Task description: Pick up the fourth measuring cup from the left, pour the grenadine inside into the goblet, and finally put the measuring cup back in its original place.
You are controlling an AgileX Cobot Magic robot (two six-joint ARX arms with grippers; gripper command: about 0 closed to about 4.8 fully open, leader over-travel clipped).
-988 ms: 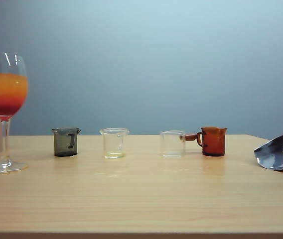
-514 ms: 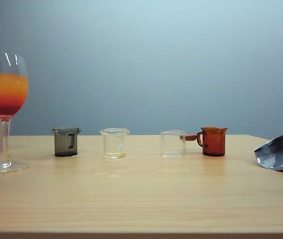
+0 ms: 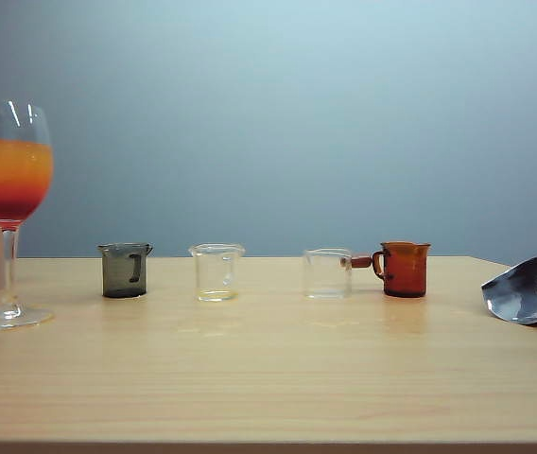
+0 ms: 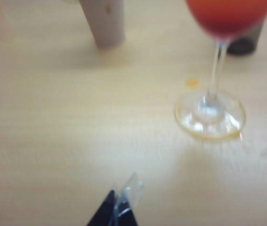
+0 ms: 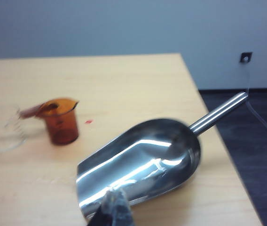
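Amber glass cup point(image 3: 406, 269), stemmed goblet point(image 3: 8, 203), both fingers point(image 4: 117, 209) point(image 5: 114, 207) shut.

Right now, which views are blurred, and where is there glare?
Exterior view: sharp; the amber glass measuring cup is crisp. Left wrist view: blurred throughout, even the tall stemmed goblet. Right wrist view: slightly soft, with bright glare on the shiny steel scoop.

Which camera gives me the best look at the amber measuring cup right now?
The exterior view: the amber measuring cup stands sharp and level, fourth in the row, handle toward the clear cup. The right wrist view shows it from above, blurred, beyond the metal scoop. The left wrist view misses it, showing the goblet.
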